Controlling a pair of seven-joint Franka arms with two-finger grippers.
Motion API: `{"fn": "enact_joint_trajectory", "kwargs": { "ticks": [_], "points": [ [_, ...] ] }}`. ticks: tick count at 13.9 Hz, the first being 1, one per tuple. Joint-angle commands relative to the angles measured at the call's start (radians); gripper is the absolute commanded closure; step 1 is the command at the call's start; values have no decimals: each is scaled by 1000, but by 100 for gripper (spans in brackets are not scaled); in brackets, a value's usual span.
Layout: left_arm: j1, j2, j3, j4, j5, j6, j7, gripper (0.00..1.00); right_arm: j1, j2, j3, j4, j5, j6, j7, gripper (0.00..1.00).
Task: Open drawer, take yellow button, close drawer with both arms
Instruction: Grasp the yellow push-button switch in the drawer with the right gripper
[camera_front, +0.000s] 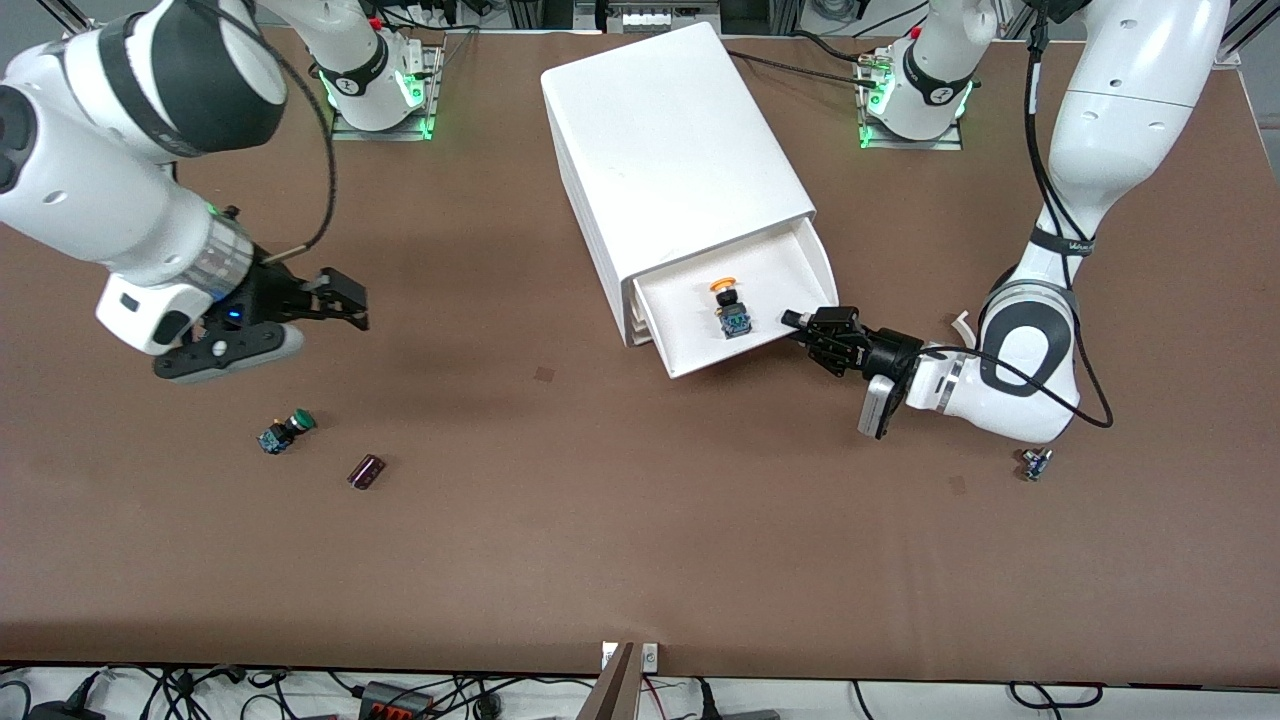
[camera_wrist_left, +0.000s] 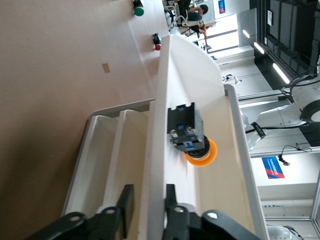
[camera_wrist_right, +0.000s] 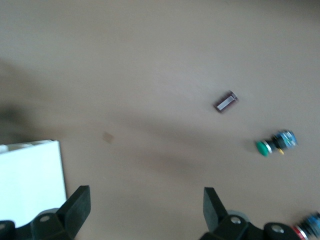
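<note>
The drawer (camera_front: 790, 262), the uppermost of the white cabinet (camera_front: 670, 140), stands pulled out. The button (camera_front: 730, 305) with the yellow-orange cap lies on its side in it. My left gripper (camera_front: 797, 324) is low at the corner of the drawer's front wall toward the left arm's end. In the left wrist view its fingers (camera_wrist_left: 148, 197) straddle that wall (camera_wrist_left: 160, 125), one touching, the other a little apart, with the button (camera_wrist_left: 192, 142) just inside. My right gripper (camera_front: 350, 303) hangs open and empty over the table at the right arm's end, also shown in its wrist view (camera_wrist_right: 146, 200).
A green-capped button (camera_front: 287, 430) and a small dark block (camera_front: 366, 471) lie on the table below the right gripper. A red-capped button (camera_wrist_right: 305, 227) lies near them. A small dark part (camera_front: 1035, 463) lies by the left arm's elbow. The two lower drawers (camera_wrist_left: 107, 145) are shut.
</note>
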Motion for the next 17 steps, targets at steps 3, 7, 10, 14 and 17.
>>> {"fn": "enact_joint_trajectory", "kwargs": {
  "ticks": [3, 7, 10, 14, 17],
  "points": [
    [23, -15, 22, 34, 45, -44, -191, 0, 124, 141, -8, 204, 72, 109, 82, 0],
    [23, -77, 27, 138, 225, -109, -485, 0, 308, 199, -13, 204, 62, 326, 229, 0],
    [22, -77, 24, 281, 384, -173, -706, 0, 378, 250, -16, 207, 60, 446, 265, 0],
    [0, -94, 9, 382, 671, -190, -927, 0, 477, 313, -19, 210, 60, 532, 411, 0],
    [-64, -121, 9, 385, 956, -183, -971, 0, 527, 369, -23, 247, 29, 532, 436, 0]
  ]
}}
